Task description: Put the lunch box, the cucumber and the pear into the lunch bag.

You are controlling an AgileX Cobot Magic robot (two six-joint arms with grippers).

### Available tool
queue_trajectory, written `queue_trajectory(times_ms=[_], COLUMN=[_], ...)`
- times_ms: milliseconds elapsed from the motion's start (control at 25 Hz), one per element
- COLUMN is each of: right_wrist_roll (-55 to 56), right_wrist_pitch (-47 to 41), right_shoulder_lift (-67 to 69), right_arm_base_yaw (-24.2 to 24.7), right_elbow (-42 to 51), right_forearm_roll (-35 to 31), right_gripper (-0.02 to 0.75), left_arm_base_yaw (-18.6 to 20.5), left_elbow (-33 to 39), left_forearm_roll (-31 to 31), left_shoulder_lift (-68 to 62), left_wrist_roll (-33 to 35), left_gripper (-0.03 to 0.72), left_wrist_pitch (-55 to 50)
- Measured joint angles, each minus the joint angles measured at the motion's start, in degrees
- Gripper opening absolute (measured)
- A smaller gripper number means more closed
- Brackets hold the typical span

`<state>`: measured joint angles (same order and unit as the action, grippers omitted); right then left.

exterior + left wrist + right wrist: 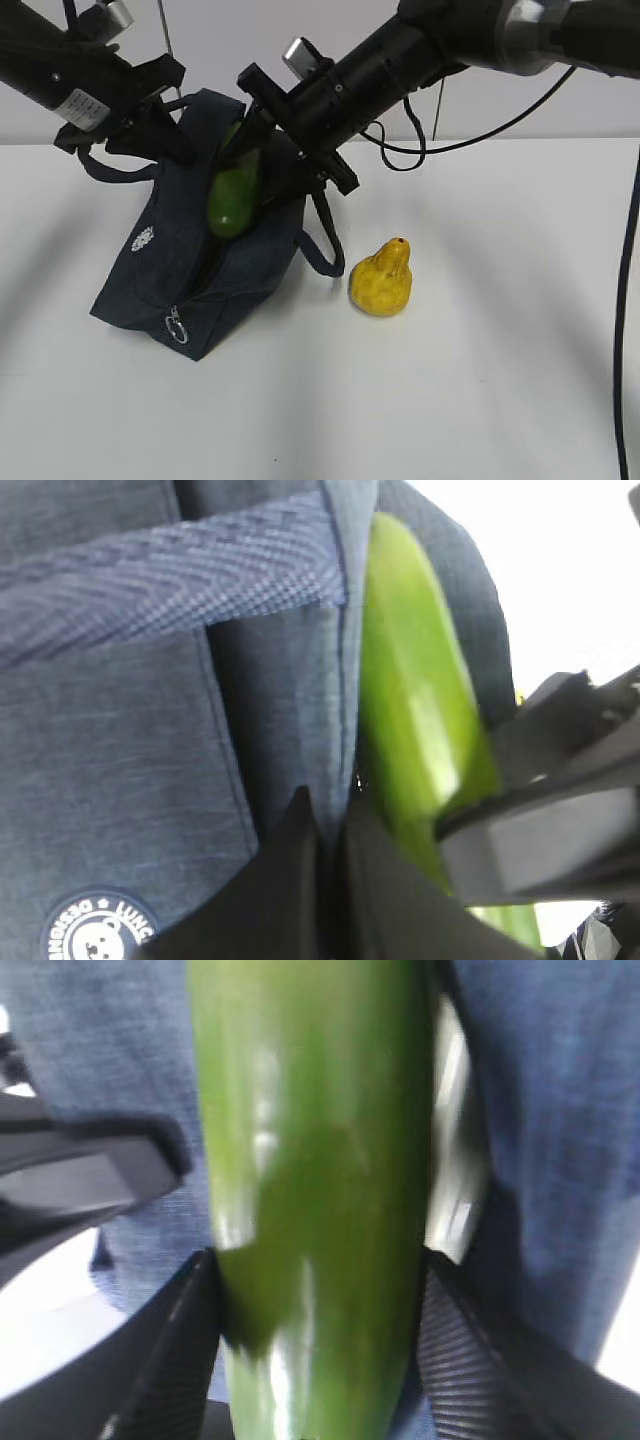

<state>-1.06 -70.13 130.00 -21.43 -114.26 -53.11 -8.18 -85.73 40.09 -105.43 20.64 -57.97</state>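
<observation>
The navy lunch bag (160,270) stands on the white table with its top open. My right gripper (250,150) is shut on the green cucumber (235,195) and holds it slanted, lower end at the bag's opening. In the right wrist view the cucumber (310,1140) fills the space between my fingers (170,1350), with bag fabric (540,1110) behind. My left gripper (165,130) is shut on the bag's upper rim; in the left wrist view (330,820) its jaws pinch the fabric (120,740) beside the cucumber (415,710). The yellow pear (382,282) stands on the table right of the bag. The lunch box is out of view.
The bag's loop handle (325,245) hangs on its right side, towards the pear. The zipper's ring pull (176,326) hangs at the bag's near end. A black cable (625,330) runs down the right edge. The right arm's gripper body (540,830) shows in the left wrist view.
</observation>
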Motion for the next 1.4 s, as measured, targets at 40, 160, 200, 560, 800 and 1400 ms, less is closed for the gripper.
queue_trajectory(times_ms=[40,160,200,560,800,1400], right_wrist_roll=[0.00,-0.62,-1.08,-6.37,-6.72,-2.84], right_wrist_pitch=[0.00,0.03,0.12,0.12,0.12,-0.45], right_shoulder_lift=[0.27,1.13,1.14,1.11,-4.11,-17.21], right_arm_base_yaw=[-0.06,-0.06,-0.13,-0.13,-0.13,-0.03], right_elbow=[0.00,0.00,0.00,-1.28,-1.50,10.94], right_forearm_roll=[-0.52,-1.32,-1.42,-1.30,10.11,41.58], right_gripper=[0.428,0.510,0.564,0.595,0.573,0.572], left_arm_base_yaw=[0.00,0.00,0.00,0.00,0.00,0.00], left_elbow=[0.00,0.00,0.00,0.00,0.00,0.00], left_forearm_roll=[0.08,0.55,0.68,0.74,0.68,0.07], left_shoulder_lift=[0.00,0.00,0.00,0.00,0.00,0.00], left_wrist_roll=[0.00,0.00,-0.05,-0.05,-0.05,-0.05], left_gripper=[0.001,0.001,0.001,0.001,0.001,0.001], left_wrist_pitch=[0.00,0.00,0.00,-0.05,-0.34,-0.62])
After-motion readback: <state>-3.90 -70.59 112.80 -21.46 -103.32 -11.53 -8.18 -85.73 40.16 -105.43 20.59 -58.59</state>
